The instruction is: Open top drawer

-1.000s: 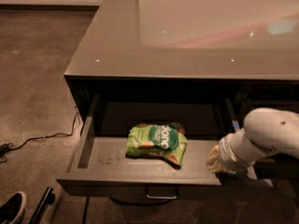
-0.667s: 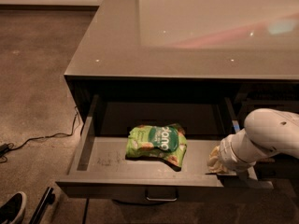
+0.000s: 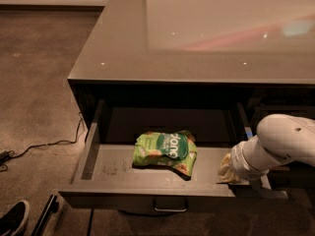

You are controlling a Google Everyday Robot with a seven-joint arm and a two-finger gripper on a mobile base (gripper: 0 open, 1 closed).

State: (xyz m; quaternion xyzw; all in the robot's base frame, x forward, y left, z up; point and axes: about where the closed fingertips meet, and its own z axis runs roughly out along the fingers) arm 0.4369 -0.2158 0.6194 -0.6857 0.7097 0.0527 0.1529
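The top drawer (image 3: 123, 198) is seen pulled open at lower centre, with a green bag (image 3: 165, 151) laid inside. The gripper (image 3: 228, 169) is placed at its right wall; its state cannot be told.

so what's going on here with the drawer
A robot arm is working at the top drawer of a dark cabinet. The drawer is pulled well out, and a green snack bag lies inside it. The arm's tool sits at the drawer's right side near the front corner, away from the pull.
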